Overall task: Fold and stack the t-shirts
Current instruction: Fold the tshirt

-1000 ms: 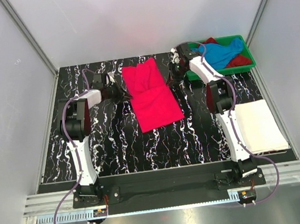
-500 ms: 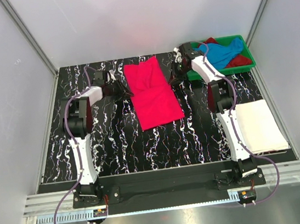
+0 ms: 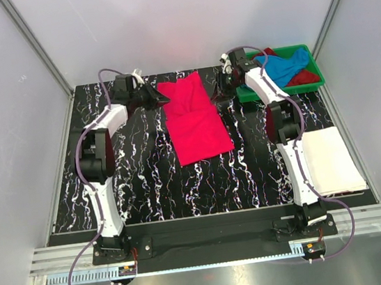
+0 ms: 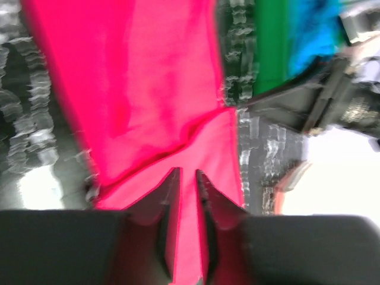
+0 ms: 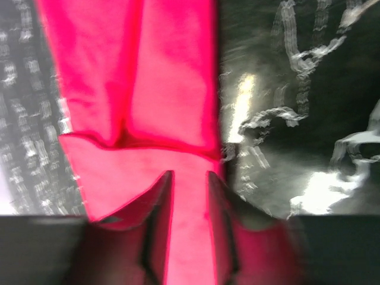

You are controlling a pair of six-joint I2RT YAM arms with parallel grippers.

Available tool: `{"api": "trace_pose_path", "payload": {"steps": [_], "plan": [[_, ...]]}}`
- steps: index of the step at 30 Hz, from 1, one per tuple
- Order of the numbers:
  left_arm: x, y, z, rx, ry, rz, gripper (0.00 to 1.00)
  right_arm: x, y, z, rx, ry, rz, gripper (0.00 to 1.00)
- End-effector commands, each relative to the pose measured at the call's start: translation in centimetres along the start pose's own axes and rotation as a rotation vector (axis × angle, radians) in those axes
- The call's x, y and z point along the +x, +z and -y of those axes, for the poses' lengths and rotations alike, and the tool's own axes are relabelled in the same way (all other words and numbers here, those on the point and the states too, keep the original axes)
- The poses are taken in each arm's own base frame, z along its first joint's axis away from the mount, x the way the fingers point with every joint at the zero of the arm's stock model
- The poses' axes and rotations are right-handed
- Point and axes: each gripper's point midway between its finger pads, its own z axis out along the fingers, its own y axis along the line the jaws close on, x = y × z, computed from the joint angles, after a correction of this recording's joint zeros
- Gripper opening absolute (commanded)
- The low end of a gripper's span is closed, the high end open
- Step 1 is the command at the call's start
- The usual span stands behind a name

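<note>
The hot pink t-shirt lies as a long folded strip in the middle of the table. My left gripper is at its far left edge, my right gripper at its far right edge. In the left wrist view the left gripper has nothing pinched between its narrow fingers. In the right wrist view the right gripper is also empty. The sky blue t-shirt and dark red t-shirt lie bunched in the tray. The white t-shirt lies folded at the near right.
The green plastic tray stands at the far right corner, just behind the right gripper. The table is black with white marbling. Grey walls close in the left, right and far sides.
Both grippers have risen, the left one also moving toward the far edge of the table along the shirt's side. The pink shirt's far end has shifted slightly back with them.
</note>
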Motion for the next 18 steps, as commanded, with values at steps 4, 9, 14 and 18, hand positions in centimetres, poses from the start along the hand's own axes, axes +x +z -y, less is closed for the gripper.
{"api": "trace_pose_path", "payload": {"steps": [4,9,14,18], "plan": [[3.2,3.2,5.6,0.303,-0.029,-0.03,0.13,0.6,-1.6,-6.3,-0.252,0.057,0.001,0.13],[4.6,6.5,4.9,0.383,-0.077,-0.048,0.13,2.6,0.2,-4.1,-0.283,0.092,-0.037,0.07],[5.0,9.5,1.6,0.292,-0.108,-0.082,0.12,4.4,2.1,0.0,-0.259,0.147,-0.081,0.06],[6.0,10.9,-1.1,0.189,-0.105,-0.155,0.11,4.1,1.3,0.2,-0.237,0.125,-0.095,0.06]]}}
